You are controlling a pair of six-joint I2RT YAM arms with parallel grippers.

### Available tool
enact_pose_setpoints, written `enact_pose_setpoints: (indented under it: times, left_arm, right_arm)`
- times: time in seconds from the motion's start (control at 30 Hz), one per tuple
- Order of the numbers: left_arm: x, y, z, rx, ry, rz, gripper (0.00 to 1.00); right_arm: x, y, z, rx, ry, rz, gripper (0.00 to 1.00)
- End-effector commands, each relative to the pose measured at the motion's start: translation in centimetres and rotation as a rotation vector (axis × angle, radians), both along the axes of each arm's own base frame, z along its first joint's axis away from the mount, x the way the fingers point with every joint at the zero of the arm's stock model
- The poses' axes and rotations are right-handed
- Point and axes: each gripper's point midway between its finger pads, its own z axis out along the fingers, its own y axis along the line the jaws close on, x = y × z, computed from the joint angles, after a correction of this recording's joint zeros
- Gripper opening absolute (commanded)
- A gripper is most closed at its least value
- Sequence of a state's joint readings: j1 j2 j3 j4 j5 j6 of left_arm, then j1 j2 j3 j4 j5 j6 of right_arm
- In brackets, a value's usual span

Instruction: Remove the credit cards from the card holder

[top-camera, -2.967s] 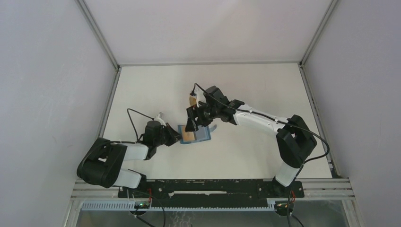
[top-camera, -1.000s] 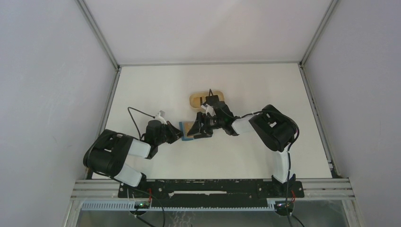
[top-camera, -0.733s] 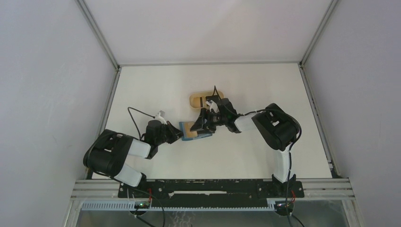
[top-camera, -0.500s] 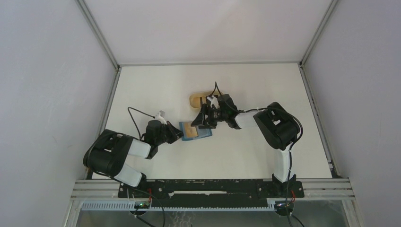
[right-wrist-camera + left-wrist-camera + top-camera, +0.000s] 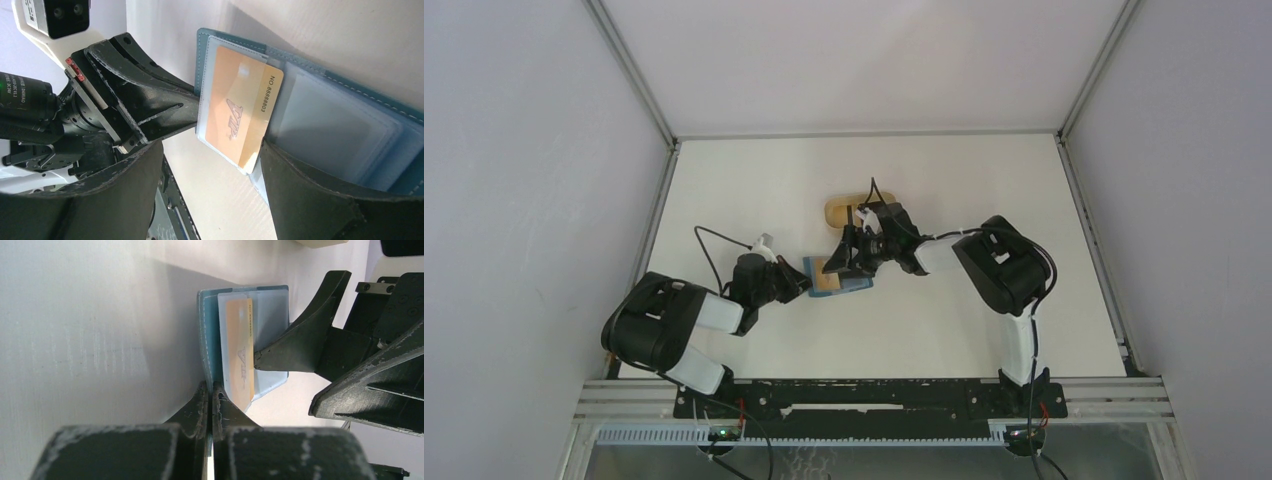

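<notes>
The teal-blue card holder (image 5: 852,281) lies open on the table, with clear sleeves showing inside. An orange card (image 5: 826,276) sits in the sleeve nearest the left arm and sticks partly out of it. No black card is in view. My left gripper (image 5: 802,284) is shut on the holder's left edge, as the left wrist view shows (image 5: 210,390). My right gripper (image 5: 844,262) is open over the holder. In the right wrist view (image 5: 210,150) its jaws straddle the card's (image 5: 240,107) near end. One finger (image 5: 280,170) rests on the clear sleeve beside the card.
A tan rounded tray (image 5: 842,211) lies just beyond the holder, partly behind the right wrist. The white table (image 5: 964,180) is walled on the left, right and back. The arm bases stand along the near edge.
Over three seconds the right gripper came down onto the holder. In the last second it drew back toward the tray, then shifted left again. The left gripper and holder have shifted slightly away from the arm bases.
</notes>
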State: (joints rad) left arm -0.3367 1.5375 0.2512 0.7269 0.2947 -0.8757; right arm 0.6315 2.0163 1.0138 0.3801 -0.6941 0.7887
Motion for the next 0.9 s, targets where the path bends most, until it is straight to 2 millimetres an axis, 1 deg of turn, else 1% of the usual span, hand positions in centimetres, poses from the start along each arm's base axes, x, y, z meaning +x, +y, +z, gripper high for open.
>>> enact_pose_setpoints:
  times: [0.0, 0.13, 0.33, 0.57, 0.7, 0.87]
  left_arm:
    - [-3.3, 2.1, -4.8, 0.138, 0.185, 0.022, 0.00]
    - [-3.4, 2.1, -4.8, 0.139, 0.185, 0.021, 0.00]
    - [-3.5, 2.3, -4.8, 0.143, 0.187, 0.025, 0.00]
    - [-3.4, 2.1, -4.8, 0.142, 0.187, 0.023, 0.00]
    - [-3.5, 2.2, -4.8, 0.145, 0.190, 0.025, 0.00]
    - [-3.5, 2.2, -4.8, 0.146, 0.191, 0.024, 0.00]
  right_arm:
    - [-0.5, 0.2, -1.9, -0.009, 0.083, 0.000, 0.81]
    - [-0.7, 0.4, -2.7, 0.022, 0.156, -0.003, 0.81]
    - [-1.0, 0.8, -2.1, 0.074, 0.184, 0.006, 0.81]
    - [-1.6, 2.2, 0.9, 0.226, 0.167, 0.064, 0.81]
    - [-1.8, 2.7, 2.4, 0.260, 0.134, 0.085, 0.81]
    - [-1.7, 2.8, 3.8, 0.287, 0.117, 0.091, 0.78]
